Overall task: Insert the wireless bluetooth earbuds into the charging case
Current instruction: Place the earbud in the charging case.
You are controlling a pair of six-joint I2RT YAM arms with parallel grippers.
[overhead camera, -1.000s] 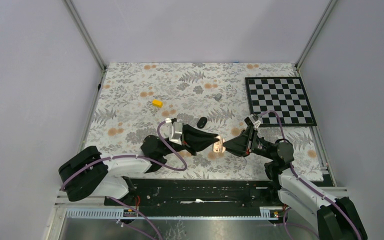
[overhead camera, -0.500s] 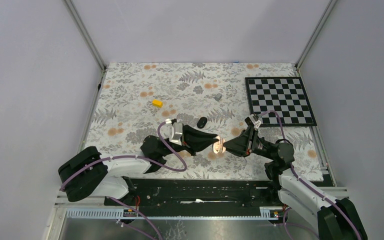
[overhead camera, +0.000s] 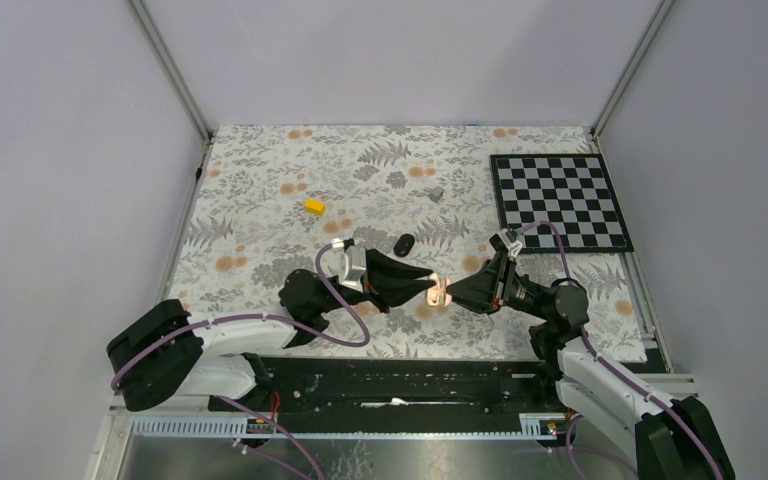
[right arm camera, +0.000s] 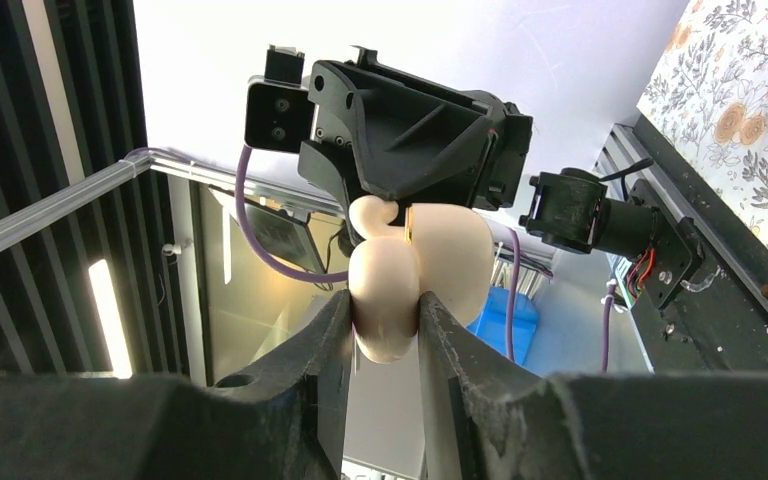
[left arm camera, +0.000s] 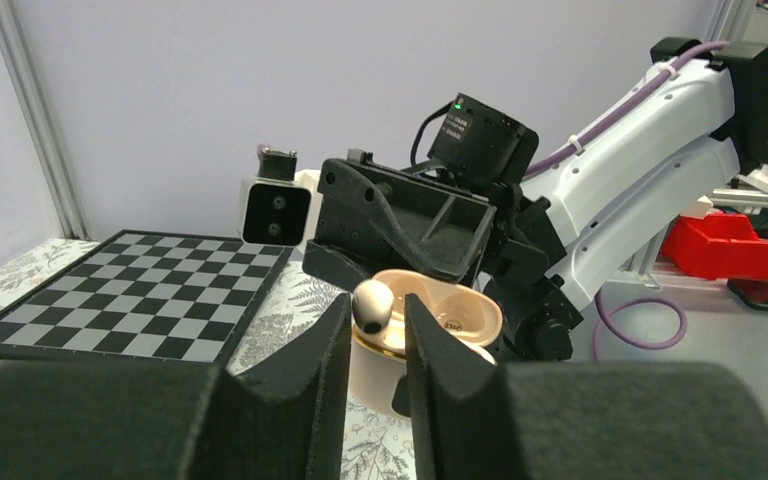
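My left gripper (left arm camera: 376,332) is opening at a small cream earbud (left arm camera: 371,306) with a dark tip. The earbud is right at the mouth of the open cream charging case (left arm camera: 452,318). My right gripper (right arm camera: 385,322) is shut on the case's body (right arm camera: 392,288) and holds it above the table. The earbud (right arm camera: 370,212) shows at the case's upper edge. In the top view the two grippers, left (overhead camera: 426,286) and right (overhead camera: 452,292), meet tip to tip with the case (overhead camera: 438,292) between them. No second earbud shows.
A black oval pod (overhead camera: 404,243) lies on the floral cloth just behind the grippers. A small grey block (overhead camera: 437,192) and a yellow block (overhead camera: 314,206) lie further back. A checkerboard (overhead camera: 560,200) covers the back right.
My left arm has shifted slightly and its gripper has opened a little. The right arm has held still.
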